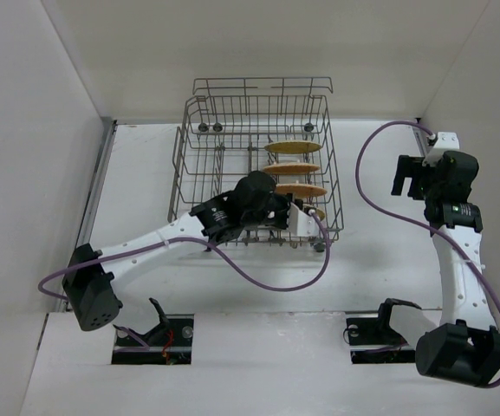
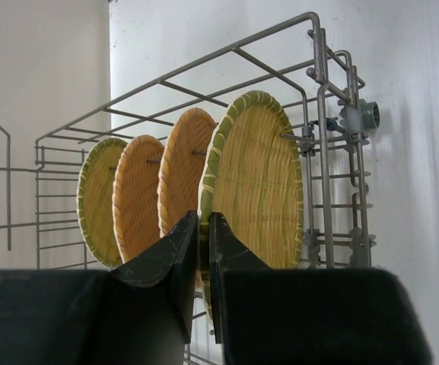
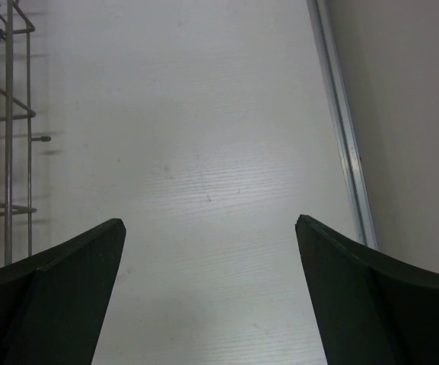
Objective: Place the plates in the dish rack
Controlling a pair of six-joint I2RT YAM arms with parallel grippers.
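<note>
My left fingers (image 2: pixel 175 255) look clenched on the upper left rim of the yellow-green woven round plate (image 2: pixel 261 182), which reaches right and down from them inside the grey wire dish rack (image 2: pixel 322 91). Letting go before it seats could topple it backward onto the three other woven plates (image 2: pixel 137 198). My right fingers (image 3: pixel 59 281) are spread and empty.

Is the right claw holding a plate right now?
No, the right claw stands wide open, with only bare table showing between its fingers.

Four round woven plates (image 2: pixel 257 182), orange to yellow-tan with greenish rims, standing upright on edge in a row; all along the right side of the grey wire dish rack (image 2: pixel 322 152)
</note>
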